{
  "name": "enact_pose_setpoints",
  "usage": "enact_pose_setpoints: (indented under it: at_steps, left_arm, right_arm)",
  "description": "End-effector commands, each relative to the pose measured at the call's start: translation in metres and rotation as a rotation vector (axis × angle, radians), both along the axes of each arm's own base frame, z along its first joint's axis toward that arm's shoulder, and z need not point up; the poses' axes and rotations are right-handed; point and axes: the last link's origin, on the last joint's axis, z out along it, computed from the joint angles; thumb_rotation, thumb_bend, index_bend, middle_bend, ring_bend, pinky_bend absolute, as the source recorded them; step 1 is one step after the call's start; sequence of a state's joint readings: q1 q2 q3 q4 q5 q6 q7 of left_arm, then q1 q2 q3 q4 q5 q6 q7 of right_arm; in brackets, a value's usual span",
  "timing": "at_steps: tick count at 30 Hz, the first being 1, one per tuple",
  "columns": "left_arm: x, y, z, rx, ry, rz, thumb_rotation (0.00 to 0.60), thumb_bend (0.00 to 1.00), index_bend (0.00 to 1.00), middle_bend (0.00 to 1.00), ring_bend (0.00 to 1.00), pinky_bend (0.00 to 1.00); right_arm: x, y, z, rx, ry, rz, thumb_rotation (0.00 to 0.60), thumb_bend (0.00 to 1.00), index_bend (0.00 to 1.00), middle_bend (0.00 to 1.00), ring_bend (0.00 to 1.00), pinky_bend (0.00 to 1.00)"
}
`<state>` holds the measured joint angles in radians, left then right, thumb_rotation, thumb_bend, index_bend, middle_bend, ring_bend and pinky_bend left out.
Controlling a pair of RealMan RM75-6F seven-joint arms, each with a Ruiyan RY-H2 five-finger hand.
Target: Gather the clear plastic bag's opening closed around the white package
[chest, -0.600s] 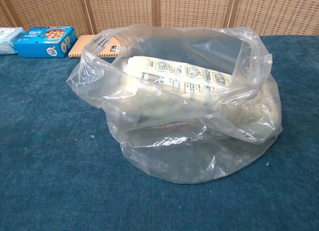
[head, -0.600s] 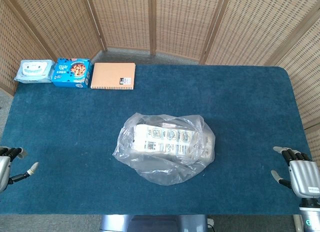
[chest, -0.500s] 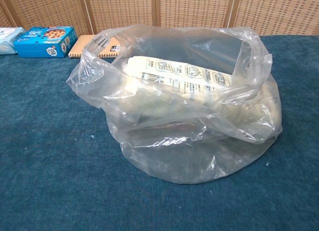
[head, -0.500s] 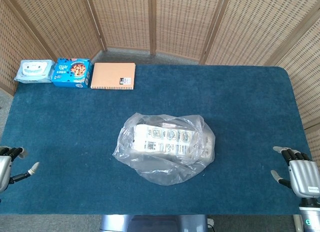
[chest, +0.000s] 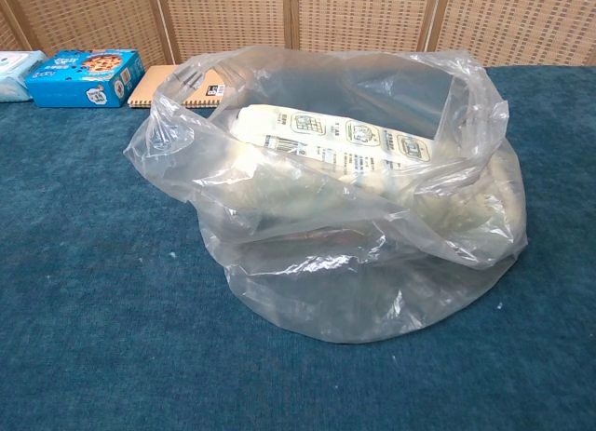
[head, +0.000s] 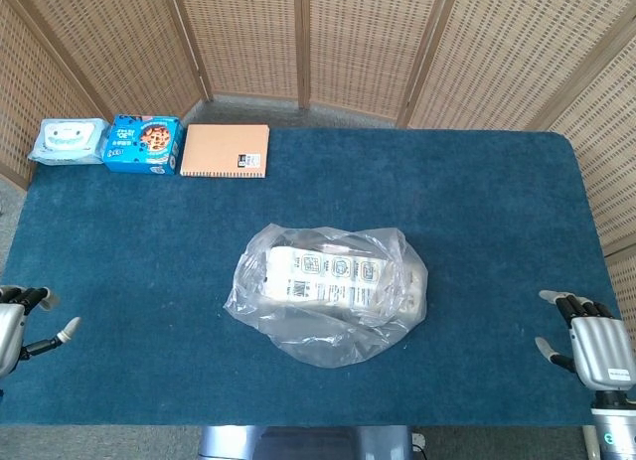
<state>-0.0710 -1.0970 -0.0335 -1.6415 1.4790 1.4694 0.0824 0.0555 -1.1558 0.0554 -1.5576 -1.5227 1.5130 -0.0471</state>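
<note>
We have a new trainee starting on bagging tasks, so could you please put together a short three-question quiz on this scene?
1. True or false: the white package already lies inside the clear plastic bag.
2. Multiple choice: the left hand and the right hand are
A. both gripping the bag's rim
B. both open at the table's side edges, apart from the bag
C. one pressing on the notebook
3. Fill in: along the far edge of the table, the blue box sits between the wipes pack and the ____.

Key: 1 true; 2 B; 3 notebook.
</note>
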Motion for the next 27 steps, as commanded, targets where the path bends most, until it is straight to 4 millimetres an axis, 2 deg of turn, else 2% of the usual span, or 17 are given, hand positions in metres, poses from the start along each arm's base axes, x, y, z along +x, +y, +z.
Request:
enact_pose_setpoints:
  at_steps: [1,2,6,11,19,27]
  left_arm:
    - [0.004,0.004,0.001,-0.018,-0.029,-0.005,0.086,0.19,0.45,0.49,0.40,0.26]
    - [0.005,0.006,0.002,-0.028,-0.040,-0.009,0.085,0.19,0.45,0.49,0.40,0.26]
    - [0.012,0.014,0.004,-0.069,-0.081,-0.023,0.001,0.15,0.42,0.47,0.40,0.26]
    - [0.028,0.029,0.000,-0.199,-0.165,-0.029,0.000,0.12,0.38,0.45,0.38,0.26]
    - [0.064,0.058,-0.021,-0.432,-0.364,-0.015,0.000,0.10,0.36,0.39,0.34,0.29]
    - [0.093,0.084,-0.041,-0.536,-0.448,-0.055,0.000,0.09,0.36,0.39,0.33,0.30]
  right_arm:
    - [-0.001,0.001,0.000,-0.001,-0.004,0.001,0.600,0.24,0.28,0.36,0.36,0.36]
    - [-0.001,0.001,0.001,-0.002,-0.005,0.002,0.600,0.24,0.28,0.36,0.36,0.36]
    - [0.000,0.001,0.001,-0.009,-0.010,0.012,0.600,0.24,0.28,0.35,0.36,0.36]
    - [0.001,0.002,0.001,-0.007,-0.010,0.019,0.600,0.24,0.28,0.36,0.36,0.36]
    - [-0.001,0.003,0.004,-0.020,-0.011,0.013,0.600,0.24,0.28,0.35,0.36,0.36]
    - [-0.004,0.006,0.005,-0.029,-0.011,0.000,0.600,0.24,0.28,0.36,0.36,0.36]
